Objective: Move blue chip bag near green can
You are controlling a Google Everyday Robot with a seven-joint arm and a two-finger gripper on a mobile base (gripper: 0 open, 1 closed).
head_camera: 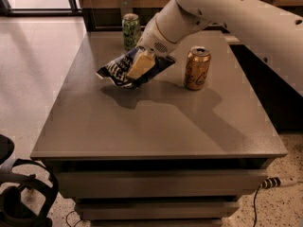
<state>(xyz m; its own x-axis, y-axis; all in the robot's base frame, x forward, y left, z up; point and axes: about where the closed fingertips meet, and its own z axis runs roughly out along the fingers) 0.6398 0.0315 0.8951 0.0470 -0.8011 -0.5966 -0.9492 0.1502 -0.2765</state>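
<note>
The blue chip bag (118,71) is dark navy with white lettering and hangs tilted a little above the grey table (156,122), casting a shadow below. My gripper (138,66) is shut on the blue chip bag near its middle, a pale finger (140,63) lying across it. The green can (131,30) stands upright at the table's far edge, just behind the bag, apart from it.
A gold can (197,67) with black markings stands upright to the right of the bag. My white arm (227,13) reaches in from the upper right. A dark cabinet lies behind the table. Black equipment (19,193) sits on the floor at lower left.
</note>
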